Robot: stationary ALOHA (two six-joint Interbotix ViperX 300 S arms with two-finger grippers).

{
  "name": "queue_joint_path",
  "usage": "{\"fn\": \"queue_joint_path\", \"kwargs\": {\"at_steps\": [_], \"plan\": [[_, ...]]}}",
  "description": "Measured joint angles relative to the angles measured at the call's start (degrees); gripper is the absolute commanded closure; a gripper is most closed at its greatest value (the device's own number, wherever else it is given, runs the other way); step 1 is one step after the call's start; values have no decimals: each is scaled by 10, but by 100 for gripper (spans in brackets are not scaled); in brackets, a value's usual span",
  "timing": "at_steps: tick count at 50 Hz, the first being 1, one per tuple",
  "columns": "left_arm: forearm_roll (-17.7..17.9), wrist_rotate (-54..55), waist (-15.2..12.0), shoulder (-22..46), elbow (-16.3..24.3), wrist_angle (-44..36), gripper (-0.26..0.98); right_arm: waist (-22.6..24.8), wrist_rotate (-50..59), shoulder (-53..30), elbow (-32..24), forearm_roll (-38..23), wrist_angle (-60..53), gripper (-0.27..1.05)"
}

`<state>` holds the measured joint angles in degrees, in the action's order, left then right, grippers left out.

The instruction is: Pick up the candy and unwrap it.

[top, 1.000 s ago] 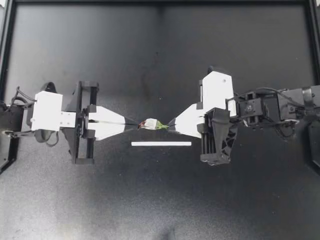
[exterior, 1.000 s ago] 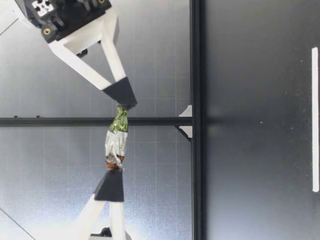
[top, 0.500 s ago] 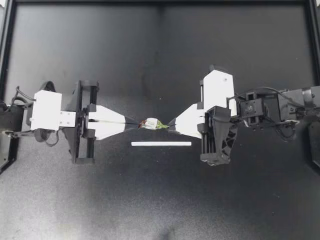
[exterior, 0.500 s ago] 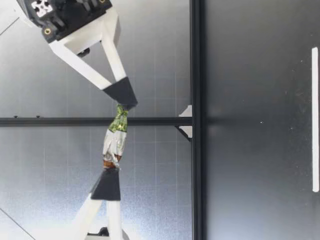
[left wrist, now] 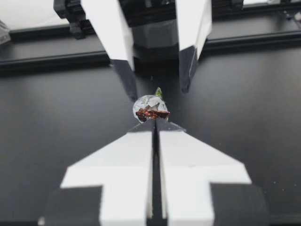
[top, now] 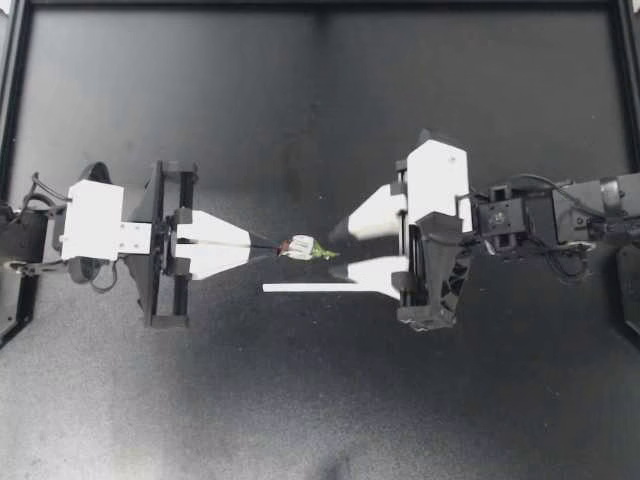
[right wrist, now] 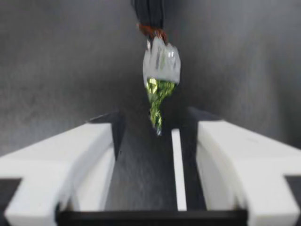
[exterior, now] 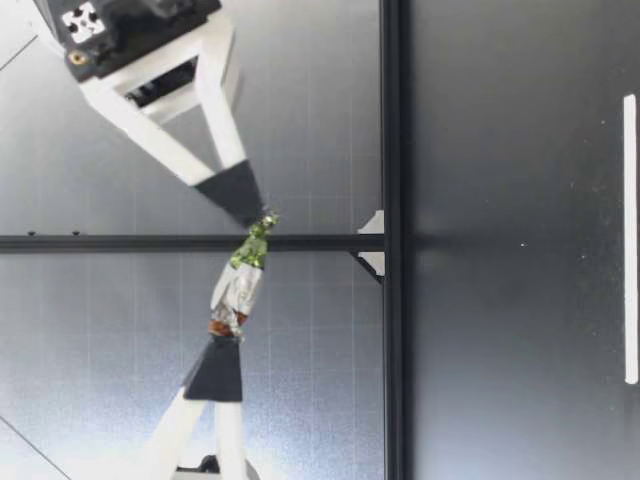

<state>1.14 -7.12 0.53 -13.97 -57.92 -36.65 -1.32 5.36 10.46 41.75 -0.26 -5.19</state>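
The candy [top: 303,248], silver-wrapped with a red-brown twist at one end and a green twist at the other, hangs above the table's middle. My left gripper [top: 272,247] is shut on the red-brown twist [left wrist: 151,113]. My right gripper [top: 343,250] stands open just beyond the green twist [right wrist: 156,96], which points into the gap between its fingers without touching them. In the low view the candy [exterior: 238,285] slants between my left gripper [exterior: 222,345] and my right gripper [exterior: 240,195], well above the table.
A thin white strip [top: 310,288] lies flat on the dark table [top: 320,400] just in front of the candy, its right end under my right gripper's nearer finger. Black frame rails [top: 320,5] border the table.
My right gripper has opened and let go of the green twist. The candy now hangs from my left gripper alone, its green end sagging a little.
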Motion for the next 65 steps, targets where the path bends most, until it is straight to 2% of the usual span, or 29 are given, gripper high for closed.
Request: {"fn": "queue_joint_path", "kwargs": {"at_steps": [14, 40, 46, 55, 65], "plan": [[0, 28, 0, 0, 0, 4, 93, -2, 0, -6, 4, 0, -103, 21], [1, 25, 0, 0, 0, 5, 93, -8, 18, -56, -19, 1, -113, 25], [2, 24, 0, 1, 0, 5, 93, -11, 25, -57, -20, 0, -113, 39], [1, 25, 0, 1, 0, 5, 93, -13, 25, -57, -20, 0, -108, 73], [1, 19, -1, 1, -1, 5, 93, -13, 18, -57, -22, -1, -84, 91]]}}
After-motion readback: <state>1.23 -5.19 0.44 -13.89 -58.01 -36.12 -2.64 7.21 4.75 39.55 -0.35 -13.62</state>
